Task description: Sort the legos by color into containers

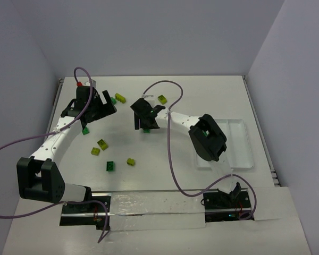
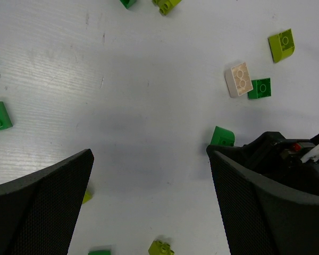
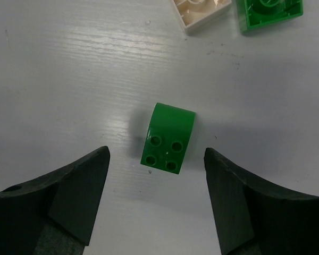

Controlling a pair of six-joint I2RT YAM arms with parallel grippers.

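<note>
My right gripper (image 1: 145, 125) (image 3: 155, 159) is open, low over the table, with a dark green lego (image 3: 168, 139) (image 1: 147, 130) lying between and just ahead of its fingertips, untouched. A pale peach lego (image 3: 201, 13) (image 2: 238, 79) and another dark green one (image 3: 270, 10) (image 2: 260, 88) lie beyond it. My left gripper (image 1: 102, 105) (image 2: 149, 159) is open and empty over bare table. Yellow-green legos (image 1: 120, 98) (image 1: 162, 99) (image 1: 102, 144) and dark green ones (image 1: 111, 166) (image 1: 86, 130) are scattered about. The white tray (image 1: 239, 146) of containers lies at the right, partly hidden by my right arm.
My right gripper's black body (image 2: 287, 159) shows close at the right of the left wrist view, next to a green lego (image 2: 222, 136). Cables arc over both arms. Grey walls enclose the table at the back and sides.
</note>
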